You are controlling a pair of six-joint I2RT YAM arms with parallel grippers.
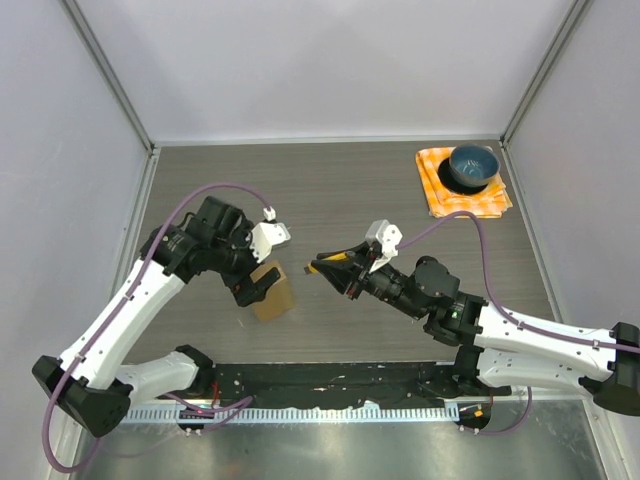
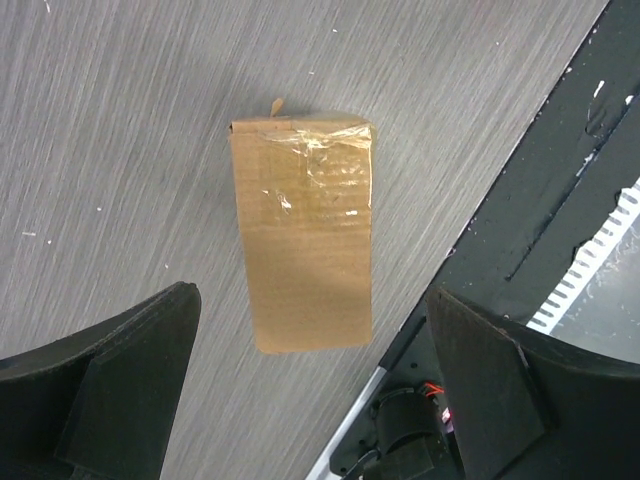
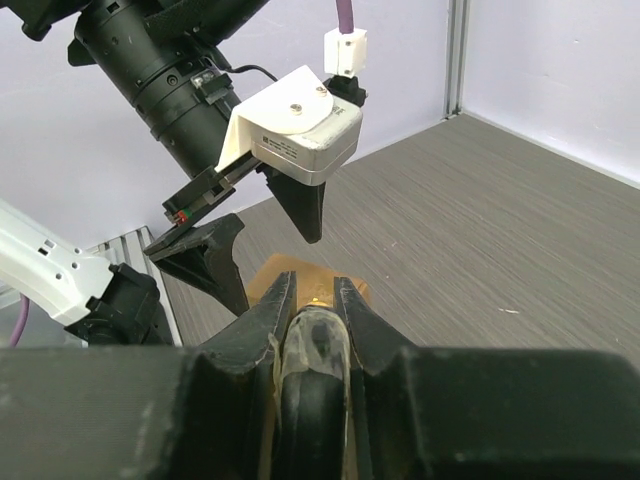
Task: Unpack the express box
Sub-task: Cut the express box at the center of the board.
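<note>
The express box (image 1: 273, 298) is a small brown cardboard carton lying flat on the grey table, closed, with clear tape across one end (image 2: 305, 235). My left gripper (image 1: 256, 285) is open and hovers just above it, its black fingers (image 2: 130, 370) spread to either side of the box's near end. My right gripper (image 1: 335, 268) is to the right of the box, pointing at it, and is shut on a yellow box cutter (image 3: 315, 360) with a dark tip. In the right wrist view the box (image 3: 352, 287) shows just behind the fingertips, below the left gripper's fingers (image 3: 212, 262).
A blue bowl (image 1: 472, 165) stands on an orange checked cloth (image 1: 437, 195) at the back right. A black base strip (image 1: 330, 378) runs along the near edge, close to the box. White walls enclose the table on three sides.
</note>
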